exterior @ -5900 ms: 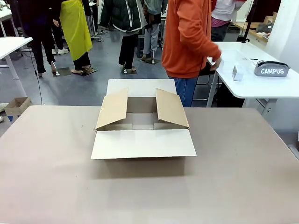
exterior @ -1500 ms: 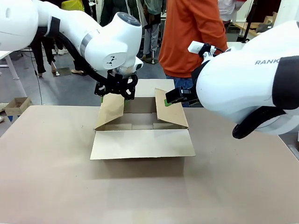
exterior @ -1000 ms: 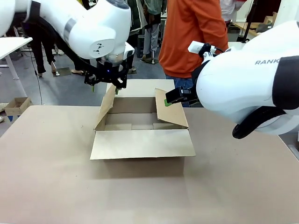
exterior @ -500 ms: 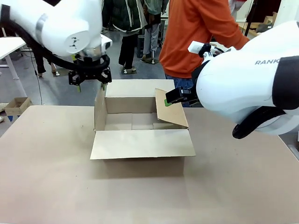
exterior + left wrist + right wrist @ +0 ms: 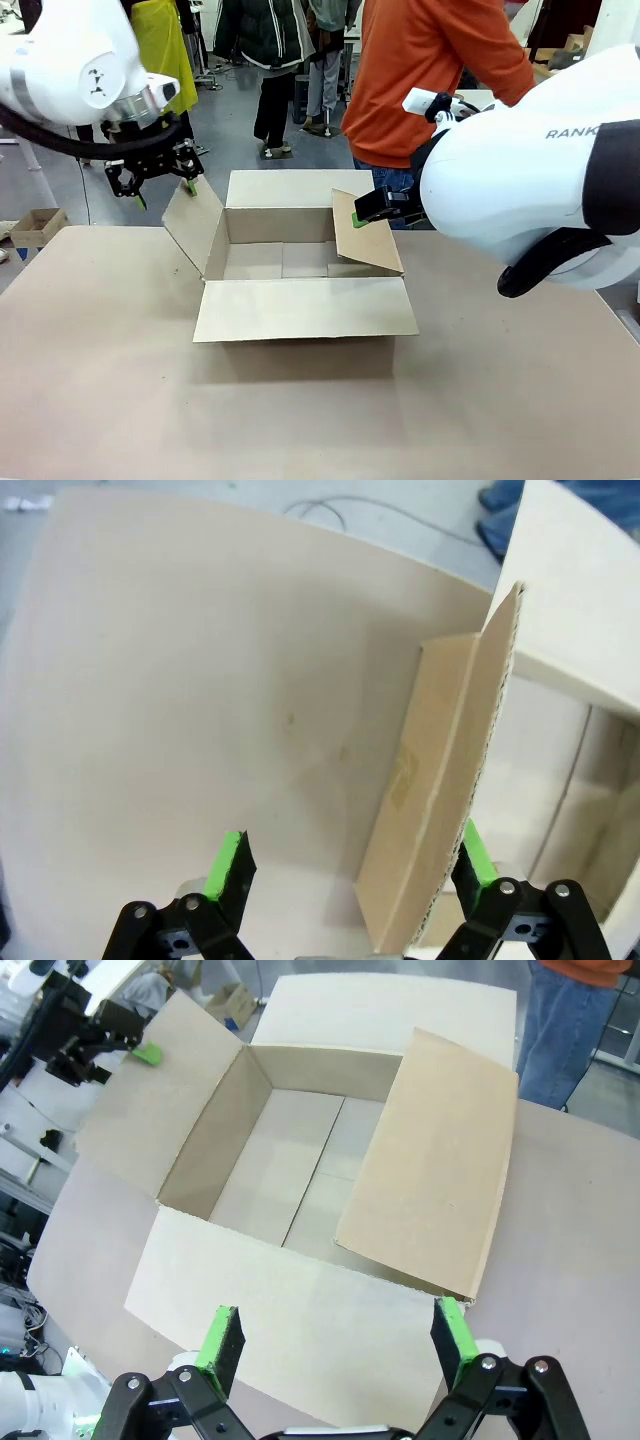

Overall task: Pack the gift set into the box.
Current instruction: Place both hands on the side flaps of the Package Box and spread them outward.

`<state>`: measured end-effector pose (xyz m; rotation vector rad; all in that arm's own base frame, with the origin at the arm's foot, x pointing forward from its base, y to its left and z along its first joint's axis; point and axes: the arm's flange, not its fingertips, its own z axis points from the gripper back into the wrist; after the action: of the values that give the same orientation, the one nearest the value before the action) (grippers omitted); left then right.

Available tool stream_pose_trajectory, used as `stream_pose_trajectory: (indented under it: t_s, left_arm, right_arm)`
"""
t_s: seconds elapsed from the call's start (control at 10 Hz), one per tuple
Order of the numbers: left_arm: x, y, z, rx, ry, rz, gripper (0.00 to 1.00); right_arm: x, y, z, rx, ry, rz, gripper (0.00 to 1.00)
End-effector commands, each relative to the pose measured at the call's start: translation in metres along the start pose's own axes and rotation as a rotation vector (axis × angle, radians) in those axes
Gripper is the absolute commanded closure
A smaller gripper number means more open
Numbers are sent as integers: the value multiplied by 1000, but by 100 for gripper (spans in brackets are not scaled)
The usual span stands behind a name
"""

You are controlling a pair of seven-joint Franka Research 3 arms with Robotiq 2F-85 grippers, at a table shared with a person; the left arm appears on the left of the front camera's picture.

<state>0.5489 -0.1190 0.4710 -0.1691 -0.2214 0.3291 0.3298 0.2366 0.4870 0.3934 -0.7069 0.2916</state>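
Observation:
The box (image 5: pixel 305 308) stands open on the table's middle and holds nothing. Its left flap (image 5: pixel 192 228) leans outward, and my left gripper (image 5: pixel 166 195) hovers open at that flap's top edge. In the left wrist view the flap's edge (image 5: pixel 440 810) rises between the spread fingers, close to the right-hand pad (image 5: pixel 475 855). The right flap (image 5: pixel 365 245) still tilts inward over the box. My right gripper (image 5: pixel 365 212) is open just above that flap's far edge; from its wrist the flap (image 5: pixel 435 1160) lies below the spread gripper (image 5: pixel 335 1335). The gift set is hidden.
A person in an orange top (image 5: pixel 420 80) stands behind the box at the far side. The brown table (image 5: pixel 120 400) has free room around the box. A small carton (image 5: pixel 35 225) sits on the floor at the left. My right arm's bulk (image 5: pixel 530 170) covers the right.
My left gripper swung left and the left flap went with it, from leaning inward to splayed outward. The right arm came into view, then held still. Earlier, no arms were in view.

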Motion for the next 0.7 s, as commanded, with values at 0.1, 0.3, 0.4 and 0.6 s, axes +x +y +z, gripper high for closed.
stream_pose_trajectory:
  t_s: [0.1,0.3,0.4,0.6]
  left_arm:
    - [23,53,-24,-234,157,-74,0]
    - [15,35,-17,-157,77,-32,0]
    - [15,35,-17,-157,77,-32,0]
    - [15,35,-17,-157,77,-32,0]
  right_arm:
    - [2,1,2,-8,3,0,0]
    - [2,1,2,-8,3,0,0]
    - [2,1,2,-8,3,0,0]
    - [18,3,-9,9,112,132,0]
